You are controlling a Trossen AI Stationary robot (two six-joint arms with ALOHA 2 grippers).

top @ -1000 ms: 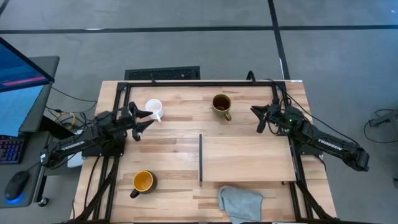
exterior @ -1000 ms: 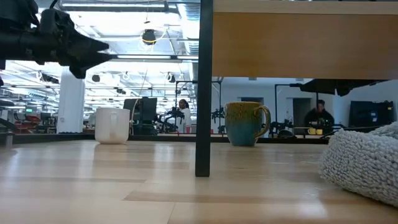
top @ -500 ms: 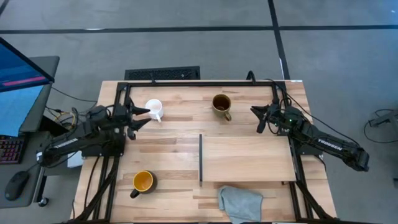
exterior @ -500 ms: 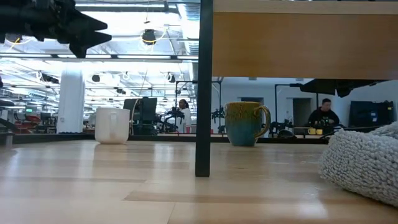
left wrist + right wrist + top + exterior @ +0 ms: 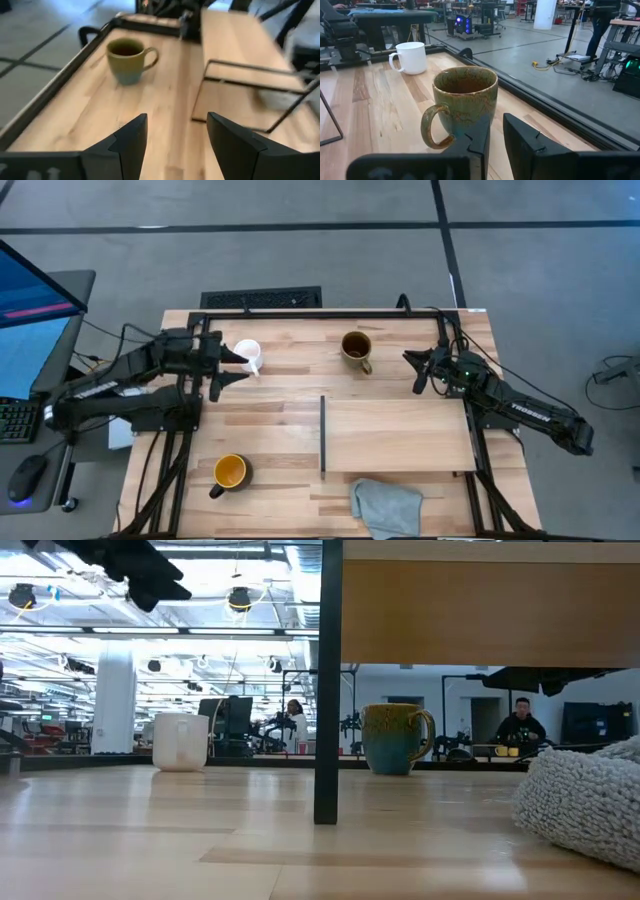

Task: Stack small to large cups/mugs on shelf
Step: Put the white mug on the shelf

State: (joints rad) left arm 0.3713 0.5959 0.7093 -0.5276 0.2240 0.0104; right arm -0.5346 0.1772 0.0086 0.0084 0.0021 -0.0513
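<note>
Overhead, the left gripper (image 5: 236, 364) hangs at the upper left of the frame with its fingers spread and empty, just beside the small white mug (image 5: 247, 355) (which stands upright on the table (image 5: 280, 395)). At the upper right, the right gripper (image 5: 415, 370) waits with a narrow gap between its fingers, pointing toward the olive-brown mug (image 5: 356, 348). The black mug (image 5: 230, 473) sits at lower left, apart from the shelf (image 5: 398, 436) at centre right.

Showing three mugs: one white mug (image 5: 247, 353), one olive-brown mug (image 5: 356, 347), one black mug (image 5: 229, 472) with yellow inside. One wooden shelf (image 5: 398, 435). One grey cloth (image 5: 385, 507). Two arms, so two claws: left claw (image 5: 232, 364), right claw (image 5: 413, 370). One bench (image 5: 275, 410) carrying everything.
</note>
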